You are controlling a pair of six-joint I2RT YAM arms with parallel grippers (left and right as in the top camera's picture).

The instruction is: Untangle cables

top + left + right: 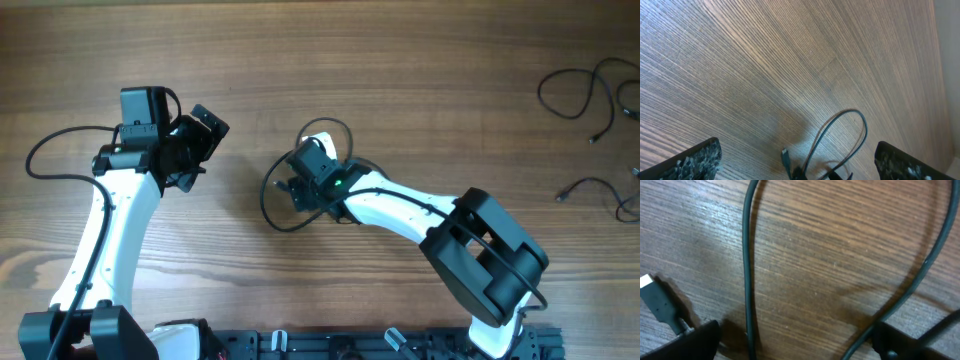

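Two strands of one loop (746,255) run between the right gripper's (797,342) fingers (695,342), which stand spread wide and pinch nothing. A plug (657,300) lies just outside one finger. Left gripper (797,160) is spread too, empty, hovering off to one side with a loop ahead of its tips, likely the same one. Farther out, well apart on the right arm's far side, other cables (585,90) lie as separate loose loops on the table (420,60). Judgement: sorting looks mostly done. This loop appears knot-free and not yet set apart with the others.
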